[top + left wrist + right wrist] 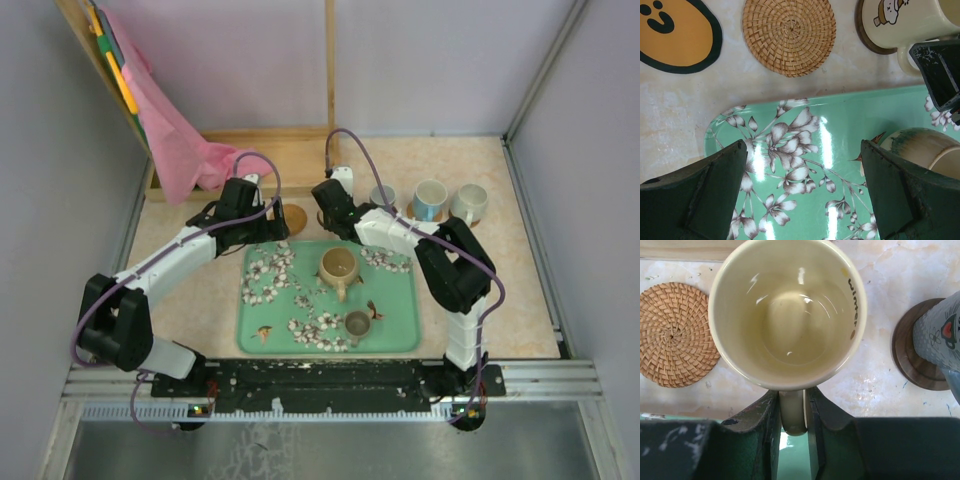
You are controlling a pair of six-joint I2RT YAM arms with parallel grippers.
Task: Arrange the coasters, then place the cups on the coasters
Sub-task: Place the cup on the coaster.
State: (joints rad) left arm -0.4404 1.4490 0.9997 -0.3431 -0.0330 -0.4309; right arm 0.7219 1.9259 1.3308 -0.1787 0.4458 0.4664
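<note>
Our right pincer (792,405) clasps the cream mug (787,310) by its handle, the mug resting on a dark coaster (861,32). Three cups (430,200) stand on coasters to its right. Our left pincer (802,150) gapes empty above the tray (840,115), where two cups (338,268) wait. Beside it a woven coaster (672,335) lies bare.

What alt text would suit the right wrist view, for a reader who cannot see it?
Looking straight down into an empty cream mug whose handle is gripped by the right gripper. A woven round coaster lies on the pale tabletop at the picture's left; at the right edge, a grey cup stands on a dark brown coaster.
</note>
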